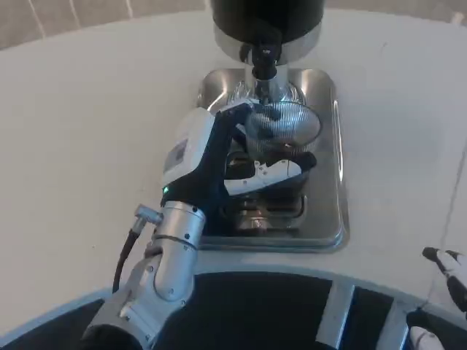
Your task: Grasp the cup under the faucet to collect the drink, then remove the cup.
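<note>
Currently the left hand grips the cup from its left side. Fingers wrap across the near wall of the cup, and another digit reaches up along the far-left rim. White back of the hand faces up and left. The silver left forearm rises from the near-left edge of the frame and angles toward the far right; a black cable hangs beside the wrist on its left.

Cup: clear, ribbed, upright, standing on the metal drip tray toward the tray's far half. Its mouth sits directly beneath the faucet, which projects down from the black-and-chrome dispenser at the far edge. Dark liquid seems to lie inside the cup; level cannot be judged.

Tray rests on the white table, centre of view.

Right hand shows at the near-right corner, well apart from the tray, fingertips only, in white and black. It is spread open; nothing is seen in it.
</note>
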